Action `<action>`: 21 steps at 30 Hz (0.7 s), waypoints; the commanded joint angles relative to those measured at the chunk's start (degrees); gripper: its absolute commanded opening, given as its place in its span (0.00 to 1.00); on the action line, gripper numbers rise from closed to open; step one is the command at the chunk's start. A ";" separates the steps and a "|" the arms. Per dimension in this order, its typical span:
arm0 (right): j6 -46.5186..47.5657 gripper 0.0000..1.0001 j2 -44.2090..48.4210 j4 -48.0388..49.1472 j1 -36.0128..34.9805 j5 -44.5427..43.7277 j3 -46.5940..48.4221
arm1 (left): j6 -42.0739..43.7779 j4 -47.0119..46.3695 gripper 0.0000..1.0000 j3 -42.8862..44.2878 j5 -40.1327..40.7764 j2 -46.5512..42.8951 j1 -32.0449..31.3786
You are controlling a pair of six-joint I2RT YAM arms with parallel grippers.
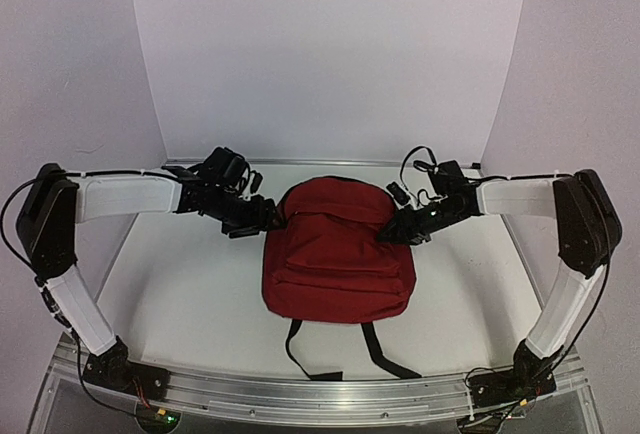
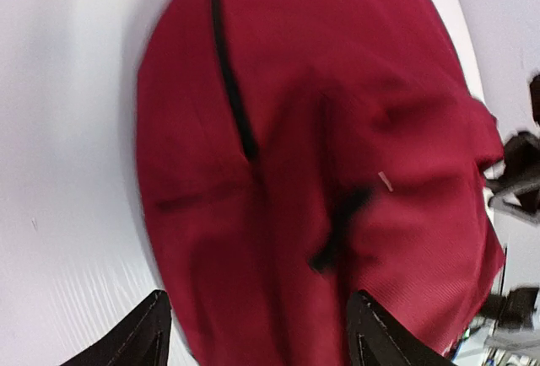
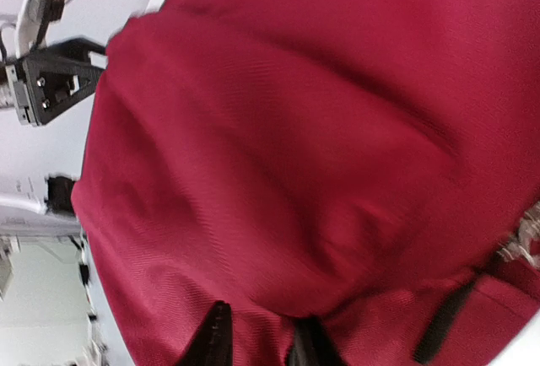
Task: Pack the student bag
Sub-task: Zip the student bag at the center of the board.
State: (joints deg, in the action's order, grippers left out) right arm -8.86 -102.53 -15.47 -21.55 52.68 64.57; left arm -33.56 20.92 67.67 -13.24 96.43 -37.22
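Left hand (image 2: 263, 336): fingers spread wide, nothing pinched. It sits at the far left shoulder of the dark red soft fabric backpack (image 1: 335, 249). In the left wrist view red cloth fills the space beyond and between the two black fingertips.

Right hand (image 3: 260, 341): at the far right shoulder of the backpack. The fingers stand a narrow gap apart with red fabric showing in the gap. Cannot tell whether they nip the cloth or merely rest against it.

Backpack: lies flat on the white counter (image 1: 190, 294), roughly centred between the two arms, its rounded top toward the back wall. Two black straps (image 1: 375, 349) trail from its bottom edge toward the near rail. A black zipper line (image 2: 232, 88) runs along the front, and a short black tab (image 2: 337, 231) lies on the cloth nearer the left hand. Both wrist views are blurred.
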 commanded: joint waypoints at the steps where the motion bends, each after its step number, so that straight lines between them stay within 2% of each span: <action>1: 8.32 0.52 4.15 -9.93 -1.02 2.30 4.92 | -1.21 -2.09 0.81 -3.91 4.04 -10.49 -5.84; 5: 11.36 0.70 4.95 -14.05 4.13 1.76 11.44 | -1.79 0.95 0.85 -8.84 6.65 -16.85 -11.83; 9: 11.58 0.80 0.69 -13.73 5.17 -3.22 21.07 | -3.99 -0.02 0.86 -13.37 5.25 -19.26 -16.60; 14: 6.99 0.78 -10.33 -11.00 4.61 -5.02 32.78 | -6.40 -1.36 0.88 -14.56 2.11 -16.82 -23.58; 17: 2.96 0.76 -14.75 -7.53 2.60 -3.73 34.20 | -8.21 -1.75 0.89 -13.13 2.89 -12.06 -27.83; 21: 2.19 0.74 -17.84 -6.34 0.00 -3.92 33.65 | -12.21 -4.93 0.90 -13.29 5.40 -6.48 -27.72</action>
State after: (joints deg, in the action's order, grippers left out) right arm -4.05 -117.16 -23.21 -18.55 48.99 98.27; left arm -41.15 19.40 53.23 -9.79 85.77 -65.43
